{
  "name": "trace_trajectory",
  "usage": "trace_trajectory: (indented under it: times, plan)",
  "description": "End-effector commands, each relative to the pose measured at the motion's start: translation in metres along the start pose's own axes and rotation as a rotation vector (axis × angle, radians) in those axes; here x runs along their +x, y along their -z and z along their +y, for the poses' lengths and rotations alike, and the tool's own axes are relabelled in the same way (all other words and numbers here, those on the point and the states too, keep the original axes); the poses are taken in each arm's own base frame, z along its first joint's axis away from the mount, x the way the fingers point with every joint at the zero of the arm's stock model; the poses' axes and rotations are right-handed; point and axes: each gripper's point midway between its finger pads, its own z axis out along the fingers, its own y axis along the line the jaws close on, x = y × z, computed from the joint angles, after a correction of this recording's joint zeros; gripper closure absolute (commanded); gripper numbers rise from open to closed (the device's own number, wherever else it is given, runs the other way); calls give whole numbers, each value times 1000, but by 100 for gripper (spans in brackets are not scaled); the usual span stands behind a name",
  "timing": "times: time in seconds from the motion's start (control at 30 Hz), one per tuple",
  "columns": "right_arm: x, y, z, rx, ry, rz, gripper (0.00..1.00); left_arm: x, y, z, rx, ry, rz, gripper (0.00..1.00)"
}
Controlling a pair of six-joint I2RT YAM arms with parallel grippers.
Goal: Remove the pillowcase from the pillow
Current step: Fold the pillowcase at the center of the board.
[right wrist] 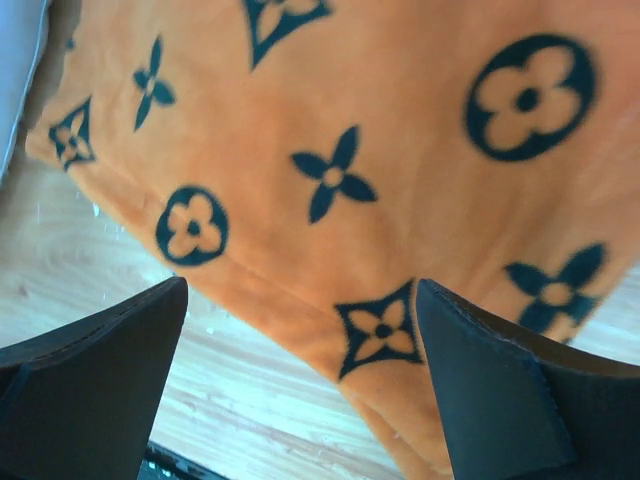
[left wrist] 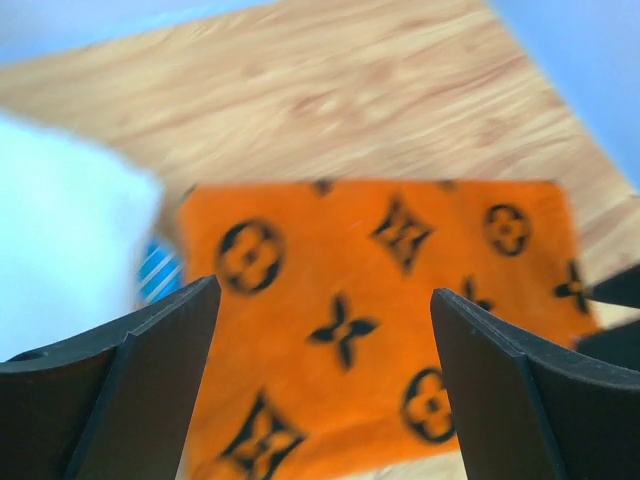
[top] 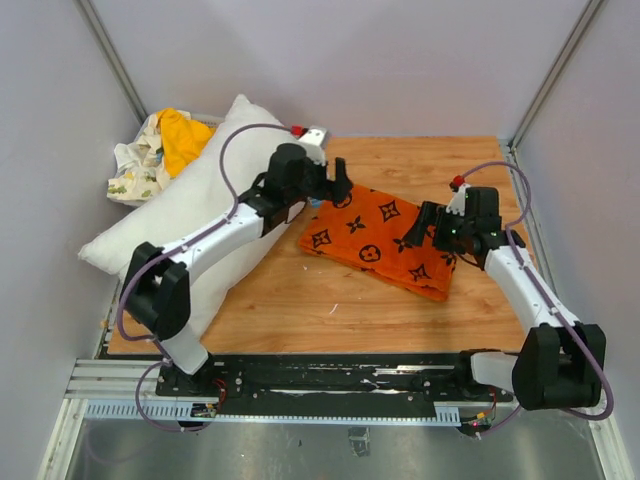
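The orange pillowcase (top: pixel 378 238) with black flower and monogram motifs lies flat on the wooden table (top: pixel 300 300), with nothing showing inside it. The plump white pillow (top: pixel 185 220) lies bare along the table's left side, its near end under the left arm. My left gripper (top: pixel 336 188) hovers over the pillowcase's far left corner, open and empty. In the left wrist view the pillowcase (left wrist: pixel 330 240) spreads below the left gripper (left wrist: pixel 325 290), and the pillow (left wrist: pixel 60 250) is at the left. My right gripper (top: pixel 424 226) stands open over the pillowcase's right end. The right gripper (right wrist: pixel 300 288) hovers above the pillowcase (right wrist: pixel 400 120).
A crumpled white printed cloth (top: pixel 135 165) and a yellow-orange cloth (top: pixel 185 135) sit in the back left corner behind the pillow. Grey walls close in the table on three sides. A black rail (top: pixel 330 385) runs along the near edge. A blue-striped tag (left wrist: pixel 158 272) shows beside the pillow.
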Motion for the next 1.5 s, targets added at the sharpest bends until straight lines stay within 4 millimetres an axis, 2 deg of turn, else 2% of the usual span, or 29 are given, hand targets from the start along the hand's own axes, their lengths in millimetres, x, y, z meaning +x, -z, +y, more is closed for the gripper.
trace_trajectory:
  times: [0.0, 0.07, 0.17, 0.23, 0.33, 0.47, 0.6, 0.8, 0.93, 1.07, 1.2, 1.37, 1.47]
  plan:
    - [-19, 9, -35, 17, -174, -72, 2, 16, -32, -58, 85, -121, 62, 9]
    - [-21, 12, -60, 18, -290, -120, 2, 21, -42, -87, 152, -137, 67, 9]
    - [-15, 14, -93, 54, -418, -165, 2, 29, -58, -113, 226, -142, 90, 9]
    - [-6, 11, -109, 95, -470, -184, 2, 30, -67, -125, 286, -131, 95, 9]
    - [11, 1, -119, 112, -531, -185, 2, 37, -77, -141, 366, -103, 102, 8]
    - [33, -11, -129, 98, -593, -151, 2, 77, -97, -126, 318, -80, 170, 8]
    - [44, -24, -135, 55, -644, -142, 7, 107, -101, -103, 249, -65, 212, 8]
    - [56, -45, -133, -37, -688, -127, 20, 134, -92, -61, 282, 140, 281, 8]
    - [67, -55, -129, -95, -707, -95, 25, 154, -87, -40, 212, 122, 319, 8]
    - [76, -64, -121, -121, -707, -61, 31, 166, -86, -32, 188, 117, 343, 8]
    - [76, -67, -115, -137, -700, -48, 51, 167, -88, -32, 186, 116, 352, 8]
    - [59, -58, -113, -126, -685, -51, 96, 157, -91, -33, 183, 97, 345, 8]
    - [46, -48, -114, -82, -680, -39, 99, 158, -94, -35, 183, 94, 348, 8]
